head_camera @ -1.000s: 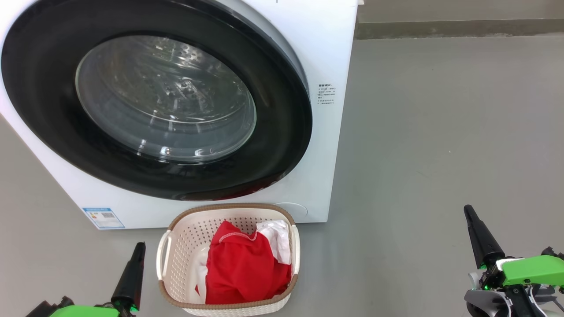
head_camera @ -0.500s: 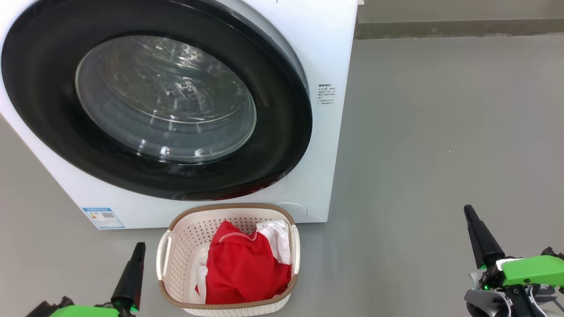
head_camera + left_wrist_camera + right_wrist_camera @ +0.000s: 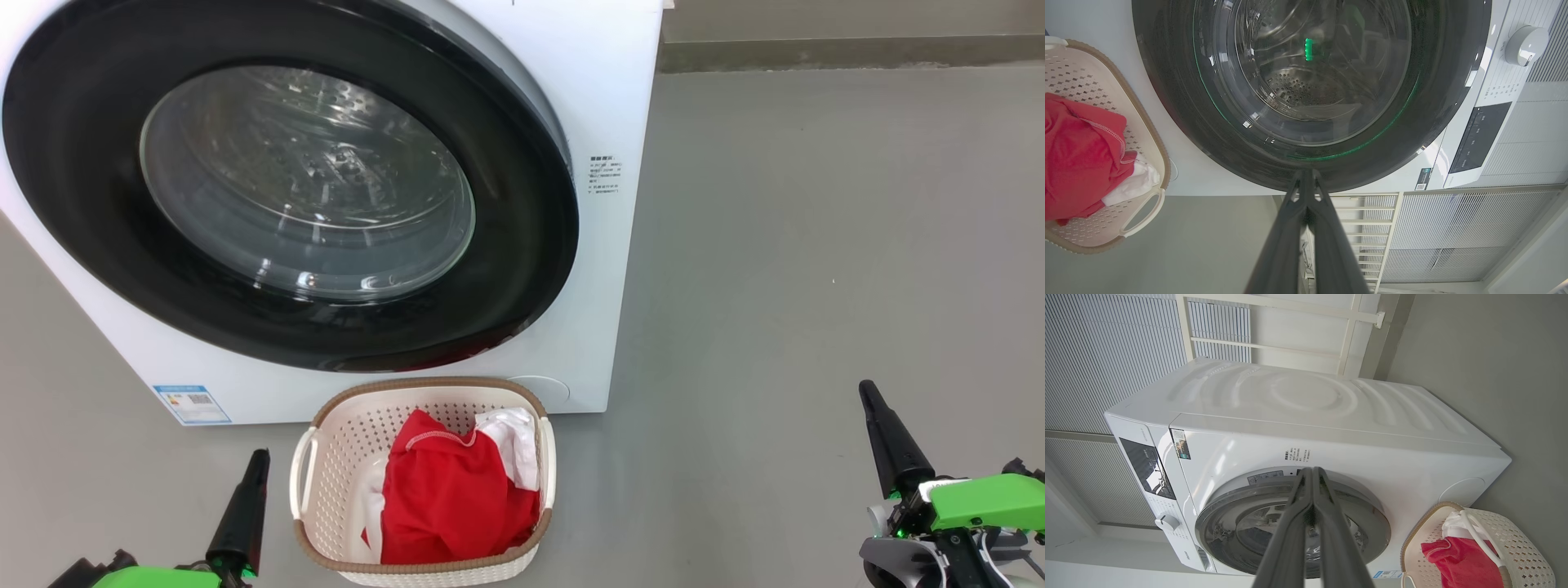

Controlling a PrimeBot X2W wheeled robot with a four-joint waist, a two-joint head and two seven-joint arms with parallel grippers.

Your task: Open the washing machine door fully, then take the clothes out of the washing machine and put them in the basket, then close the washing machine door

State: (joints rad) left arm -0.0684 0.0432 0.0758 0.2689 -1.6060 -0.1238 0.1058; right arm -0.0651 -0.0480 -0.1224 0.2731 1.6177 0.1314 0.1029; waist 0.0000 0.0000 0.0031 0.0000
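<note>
The washing machine (image 3: 604, 98) stands on the grey floor (image 3: 816, 245) with its door (image 3: 531, 269) shut flat against the front. The door's glossy black rim rings a clear glass bowl, and the perforated steel drum (image 3: 326, 163) shows through it. Just in front of the machine, below the door's bottom edge, sits the cream perforated basket (image 3: 424, 385). The clothes (image 3: 449, 498) lie heaped in it, red fabric on top and white fabric on the side toward the machine. The left claw (image 3: 261, 454) hangs in front of the machine, fingers pressed together, holding nothing. The right claw (image 3: 865, 387) is out past the machine's front corner on the robot's right, well apart from it, likewise closed tight and empty.
</note>
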